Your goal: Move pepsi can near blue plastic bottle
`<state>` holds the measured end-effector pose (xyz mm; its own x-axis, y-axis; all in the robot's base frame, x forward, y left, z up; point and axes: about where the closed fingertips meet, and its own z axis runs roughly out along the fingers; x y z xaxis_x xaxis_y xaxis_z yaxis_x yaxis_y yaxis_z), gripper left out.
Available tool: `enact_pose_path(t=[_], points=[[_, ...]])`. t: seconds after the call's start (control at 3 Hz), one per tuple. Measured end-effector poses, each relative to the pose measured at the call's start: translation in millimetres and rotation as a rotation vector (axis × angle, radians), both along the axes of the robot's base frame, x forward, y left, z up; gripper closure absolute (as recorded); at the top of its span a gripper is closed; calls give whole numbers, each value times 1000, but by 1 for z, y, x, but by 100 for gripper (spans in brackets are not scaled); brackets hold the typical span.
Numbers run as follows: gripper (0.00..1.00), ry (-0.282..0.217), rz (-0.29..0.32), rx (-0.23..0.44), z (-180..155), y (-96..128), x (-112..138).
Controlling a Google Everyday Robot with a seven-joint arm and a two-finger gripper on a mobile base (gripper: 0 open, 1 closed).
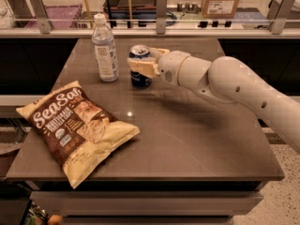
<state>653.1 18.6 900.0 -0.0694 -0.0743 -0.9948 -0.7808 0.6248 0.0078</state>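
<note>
The pepsi can (139,80), dark blue with a silver top, stands upright on the brown table (187,139) at the back middle. The blue plastic bottle (105,48), clear with a white cap and pale label, stands just left of the can with a small gap between them. My gripper (149,60) reaches in from the right on a white arm (234,86) and is opening around the can, one cream finger (143,67) across its front and the other behind its top. The can's base rests on the table.
A brown and cream SeaSalt chip bag (77,125) lies on the table's front left. A rail with metal posts (161,13) runs behind the back edge, with a cardboard box (221,1) beyond it. The table's right and front edges drop to the floor.
</note>
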Motion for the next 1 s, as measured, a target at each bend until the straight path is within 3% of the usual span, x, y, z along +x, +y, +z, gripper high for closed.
enact_pose_path(t=[0.33,0.67,1.0], points=[[13,0,4,0,0,2,0],[0,-1,7,0,1,4,-1],[0,-1,7,0,1,4,-1]])
